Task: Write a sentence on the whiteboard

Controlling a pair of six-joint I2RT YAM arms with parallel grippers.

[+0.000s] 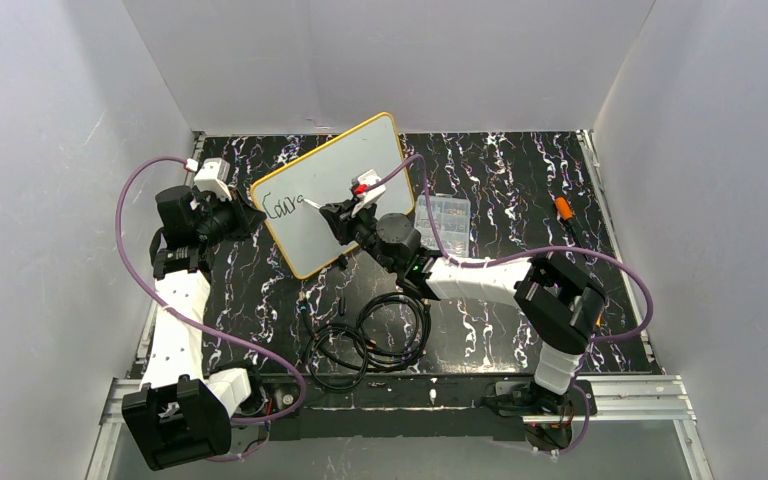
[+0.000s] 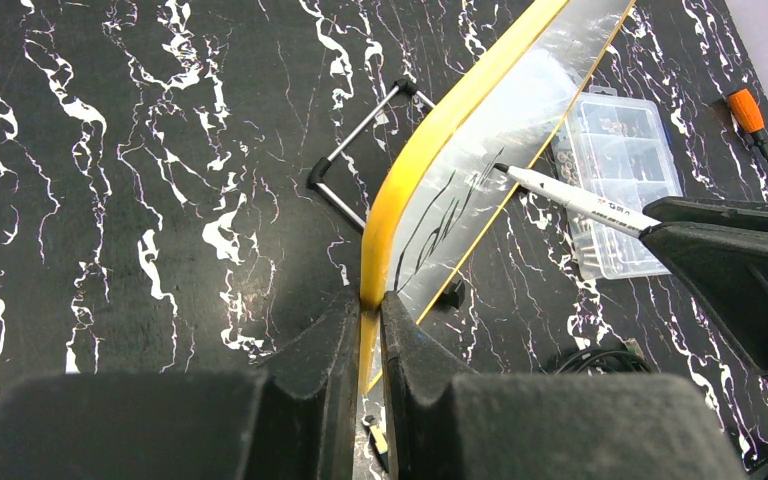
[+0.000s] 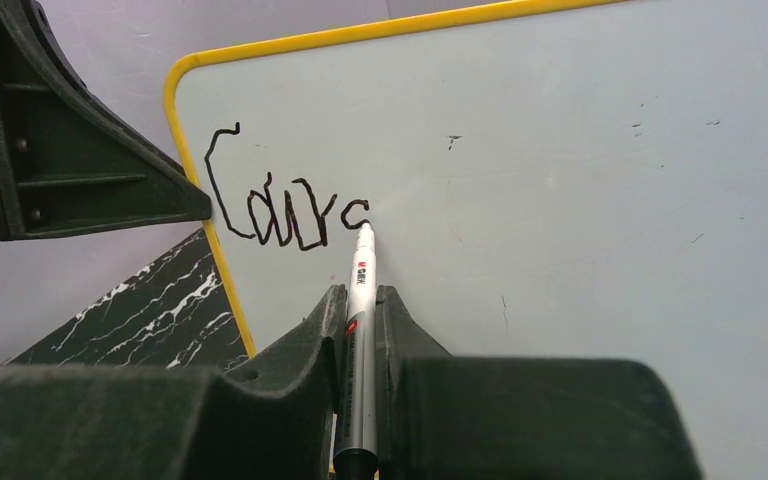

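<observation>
Toward the back of the bench (image 1: 520, 190), left of centre, the whiteboard (image 1: 330, 190) stands propped at a slant on a wire stand (image 2: 355, 165), its white face turned to the arms. The left hand (image 2: 372, 305) is closed on the board's yellow rim at its left edge, one finger on each side. The right hand (image 3: 360, 295) is closed on a marker (image 3: 363, 265), which runs up between its fingers with the tip touching the board. The sentence (image 3: 280, 205) is only a few dark letters in one line near the board's upper left corner, starting with a tall C; the tip rests at the end of the last letter. Just right of the board a clear parts box (image 1: 444, 220) lies flat on the bench. An orange-handled tool (image 1: 563, 208) lies further right, and black cable coils (image 1: 365, 335) lie nearer the arm bases.
</observation>
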